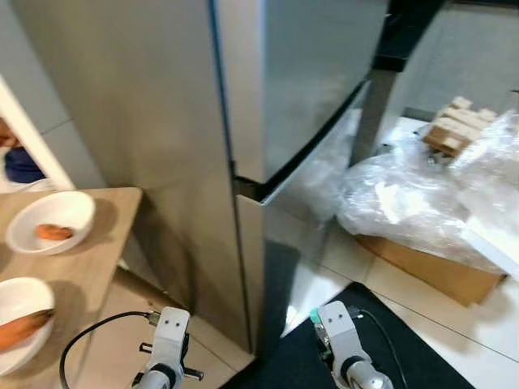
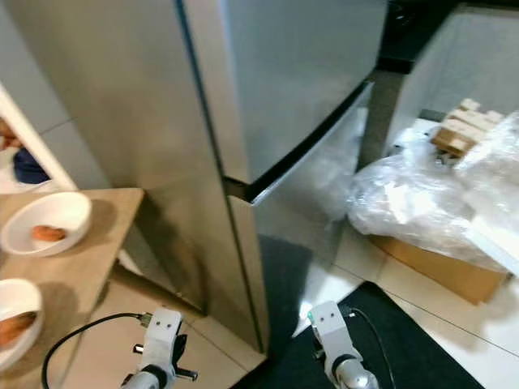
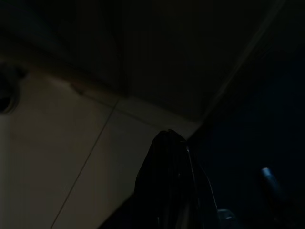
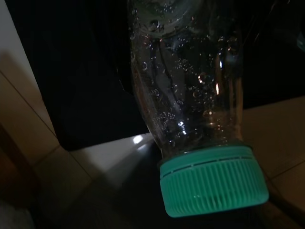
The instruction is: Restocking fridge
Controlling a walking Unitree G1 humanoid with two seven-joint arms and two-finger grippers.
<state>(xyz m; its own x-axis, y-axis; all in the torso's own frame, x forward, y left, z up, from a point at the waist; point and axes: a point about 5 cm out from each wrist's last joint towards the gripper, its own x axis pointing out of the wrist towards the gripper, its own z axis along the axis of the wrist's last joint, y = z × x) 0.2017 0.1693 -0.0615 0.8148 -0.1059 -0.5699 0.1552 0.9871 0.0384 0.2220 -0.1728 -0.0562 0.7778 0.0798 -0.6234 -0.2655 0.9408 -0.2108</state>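
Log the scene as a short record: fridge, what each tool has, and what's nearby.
fridge: doors shut, straight ahead
right tool: low by a dark mat, holding a clear bottle with a green cap
left tool: hangs idle over tan floor, view dark
table: on the robot's left, two white bowls with orange food
floor right: plastic wrap on a cardboard box

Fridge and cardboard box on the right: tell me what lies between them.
In the left eye view, between the fridge and the cardboard box lies pale floor tile, partly overhung by crumpled clear plastic wrap piled on the box.
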